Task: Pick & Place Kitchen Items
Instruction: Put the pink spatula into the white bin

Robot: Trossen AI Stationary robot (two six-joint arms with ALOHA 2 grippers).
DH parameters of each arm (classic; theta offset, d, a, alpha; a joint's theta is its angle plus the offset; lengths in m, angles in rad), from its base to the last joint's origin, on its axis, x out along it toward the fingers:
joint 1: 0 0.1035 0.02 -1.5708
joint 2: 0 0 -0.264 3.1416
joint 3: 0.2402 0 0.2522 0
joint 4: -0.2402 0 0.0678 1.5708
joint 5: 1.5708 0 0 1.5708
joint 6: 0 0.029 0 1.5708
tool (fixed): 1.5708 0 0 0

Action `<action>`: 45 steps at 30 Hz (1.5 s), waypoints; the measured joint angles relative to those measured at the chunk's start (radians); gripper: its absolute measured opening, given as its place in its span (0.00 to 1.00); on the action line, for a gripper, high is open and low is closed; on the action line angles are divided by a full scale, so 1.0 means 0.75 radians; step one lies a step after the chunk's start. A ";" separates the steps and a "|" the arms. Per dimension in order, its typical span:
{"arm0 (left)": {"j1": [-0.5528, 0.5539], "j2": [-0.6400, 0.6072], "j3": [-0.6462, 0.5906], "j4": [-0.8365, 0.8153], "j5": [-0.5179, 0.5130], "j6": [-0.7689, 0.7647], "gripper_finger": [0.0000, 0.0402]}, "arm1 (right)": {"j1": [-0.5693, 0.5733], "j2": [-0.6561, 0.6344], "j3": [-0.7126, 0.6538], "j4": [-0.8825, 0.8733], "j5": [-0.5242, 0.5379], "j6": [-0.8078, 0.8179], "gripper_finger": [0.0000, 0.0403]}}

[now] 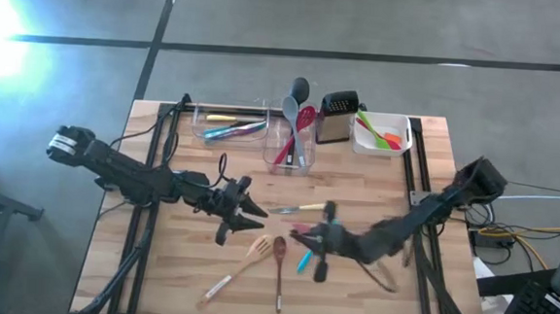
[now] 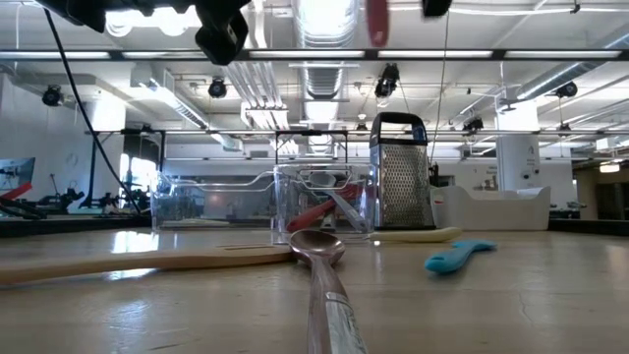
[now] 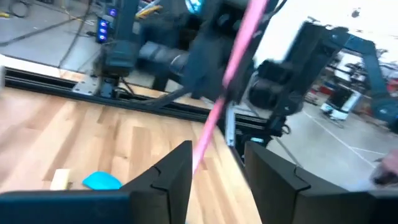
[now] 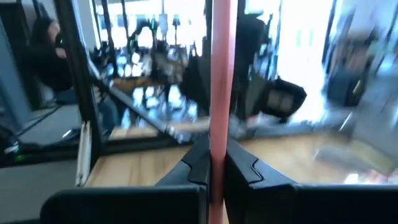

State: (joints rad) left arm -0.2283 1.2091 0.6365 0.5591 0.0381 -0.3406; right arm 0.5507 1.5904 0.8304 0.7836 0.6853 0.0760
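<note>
Both grippers meet mid-table: right gripper clenches the pink spoon, so left gripper, parted, should back away straight.

Two dark jointed arms (left one white-banded near its base), black angular fingers.

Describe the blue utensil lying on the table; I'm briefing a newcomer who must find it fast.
Start at the wooden table and find the right gripper near its middle. The blue utensil lies just below it, beside two wooden spoons. It is the only blue thing on the bare wood.
</note>
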 joint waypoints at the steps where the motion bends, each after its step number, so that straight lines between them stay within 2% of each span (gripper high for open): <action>1: 0.000 0.010 0.000 0.009 -0.033 0.006 0.38 | 0.028 -0.020 -0.009 0.057 0.041 -0.091 0.02; 6: -0.002 0.090 -0.003 0.118 -0.168 0.033 0.38 | 0.123 -0.026 -0.054 0.576 0.026 -0.602 0.02; 10: -0.004 0.211 -0.003 0.418 -0.143 0.091 0.39 | 0.142 0.017 -0.077 0.890 -0.085 -0.874 0.02; 15: -0.005 0.405 0.001 0.863 -0.116 0.137 0.39 | 0.129 0.029 -0.079 1.048 -0.295 -0.979 0.02; 19: -0.005 0.576 0.062 1.111 -0.032 0.136 0.39 | 0.095 0.028 -0.074 1.046 -0.337 -0.956 0.02; 25: -0.003 0.740 0.265 1.138 0.208 0.088 0.38 | 0.059 0.027 -0.071 1.035 -0.363 -0.898 0.02; 27: -0.003 0.771 0.319 1.138 0.241 0.105 0.38 | 0.059 0.027 -0.071 1.036 -0.371 -0.900 0.02; 38: -0.003 0.828 0.470 1.134 0.246 0.180 0.38 | 0.053 0.026 -0.068 1.040 -0.373 -0.907 0.03; 45: 0.000 0.828 0.530 1.029 0.242 0.212 0.38 | 0.043 0.026 -0.068 1.038 -0.368 -0.906 0.03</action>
State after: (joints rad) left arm -0.2283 1.8301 1.0343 1.3305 0.2194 -0.1820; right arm 0.5833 1.6100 0.7792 1.5623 0.4095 -0.6033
